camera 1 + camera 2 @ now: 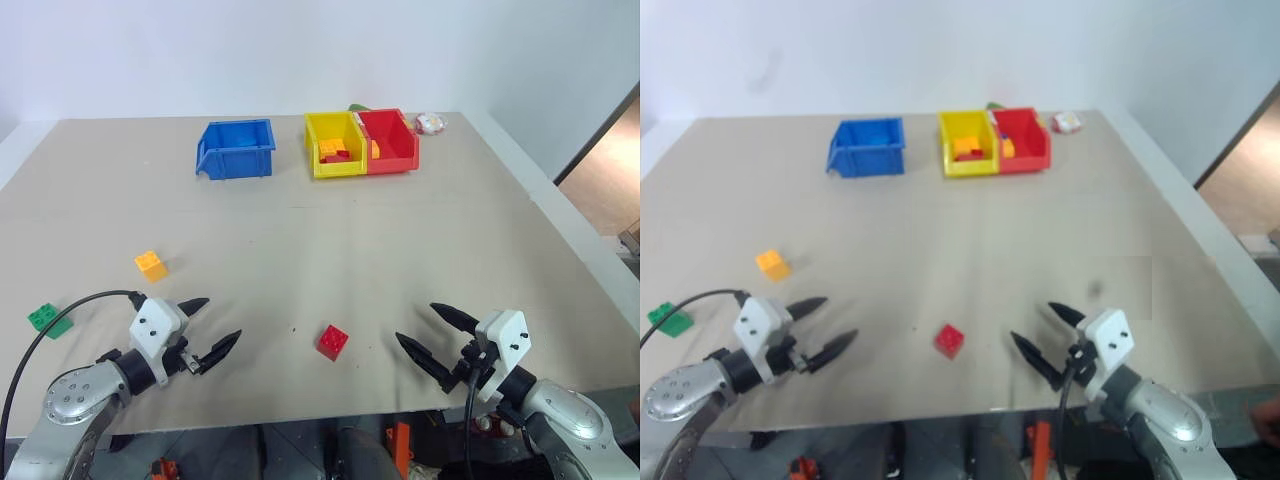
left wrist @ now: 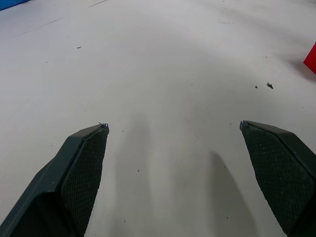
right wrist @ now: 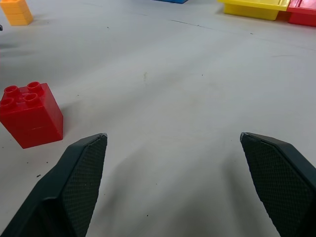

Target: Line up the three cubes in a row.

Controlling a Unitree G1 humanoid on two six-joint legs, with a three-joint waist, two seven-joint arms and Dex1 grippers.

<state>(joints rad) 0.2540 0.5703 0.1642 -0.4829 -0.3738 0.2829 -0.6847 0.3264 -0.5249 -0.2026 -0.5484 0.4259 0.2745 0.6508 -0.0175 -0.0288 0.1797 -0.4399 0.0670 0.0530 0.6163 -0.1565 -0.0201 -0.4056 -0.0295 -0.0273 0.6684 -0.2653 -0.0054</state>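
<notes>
Beige surface (image 1: pixel 330 240) with three scattered cubes.
The red cube (image 1: pixel 333 341) is seen between the wide-open, empty left gripper (image 1: pixel 211 328) and right gripper (image 1: pixel 431 333); the yellow-orange cube (image 1: pixel 151 265) and green cube (image 1: pixel 46 319) are placed apart at the left.

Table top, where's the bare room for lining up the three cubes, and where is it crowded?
The widest bare patch is mid-table, bordered by the blue bin, yellow bin and red bin at the far side and the red cube nearer. The right side is bare too. It is more crowded at the left, around the yellow-orange cube and green cube.
</notes>
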